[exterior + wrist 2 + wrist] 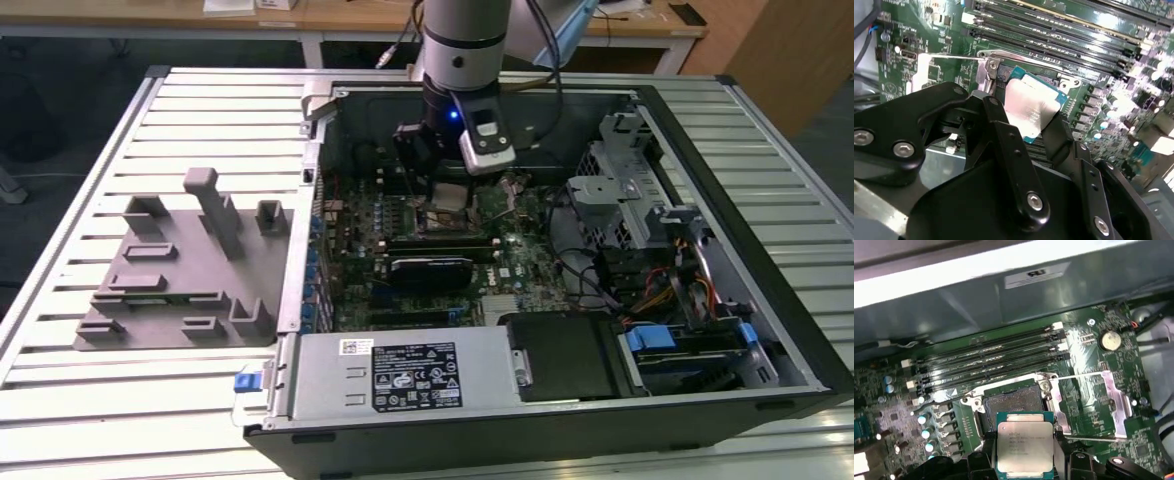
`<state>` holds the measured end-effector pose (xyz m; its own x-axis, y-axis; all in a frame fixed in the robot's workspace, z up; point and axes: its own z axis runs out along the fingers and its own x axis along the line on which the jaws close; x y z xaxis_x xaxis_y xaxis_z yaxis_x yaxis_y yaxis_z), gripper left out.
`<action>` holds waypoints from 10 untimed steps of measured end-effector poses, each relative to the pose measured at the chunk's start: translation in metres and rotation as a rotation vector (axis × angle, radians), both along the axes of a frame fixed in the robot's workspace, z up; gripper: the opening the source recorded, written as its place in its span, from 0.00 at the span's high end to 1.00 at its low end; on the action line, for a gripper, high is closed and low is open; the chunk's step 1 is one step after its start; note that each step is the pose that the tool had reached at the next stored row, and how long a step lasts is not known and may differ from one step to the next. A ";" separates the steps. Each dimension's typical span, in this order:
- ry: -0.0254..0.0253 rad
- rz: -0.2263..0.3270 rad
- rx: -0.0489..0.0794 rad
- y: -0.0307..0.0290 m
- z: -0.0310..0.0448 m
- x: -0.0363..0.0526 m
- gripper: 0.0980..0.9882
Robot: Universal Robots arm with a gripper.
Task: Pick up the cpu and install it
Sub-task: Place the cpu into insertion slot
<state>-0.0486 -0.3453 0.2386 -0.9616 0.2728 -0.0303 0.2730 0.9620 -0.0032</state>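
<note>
Gripper (1028, 127) closed on the cpu (1025, 447). First wrist view: open socket (1014, 402) beside cpu. Exterior view: arm (461, 50) above motherboard (350, 225).

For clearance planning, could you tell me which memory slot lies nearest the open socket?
The slot directly bordering the socket; the other three sit nearer the case wall.

A ribbed, silver-grey metal bench (200, 120) of long parallel slats spreads across the exterior view under even indoor light, while behind it stands a pale wooden desk (347, 18) on white legs (310, 48), a brown wooden panel (787, 50) beside dull grey floor (830, 150) on the exterior view's right.
</note>
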 end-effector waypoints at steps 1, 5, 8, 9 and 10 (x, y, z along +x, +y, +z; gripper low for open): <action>0.0000 -0.015 0.000 0.0000 0.0000 0.0000 0.50; 0.0000 -0.073 0.000 0.0000 0.0000 0.0000 0.50; 0.0000 -0.115 0.000 0.0000 -0.0001 0.0000 0.50; 0.0000 -0.129 0.000 0.0000 -0.0001 0.0000 0.50; 0.0000 -0.142 0.000 0.0000 -0.0001 0.0000 0.50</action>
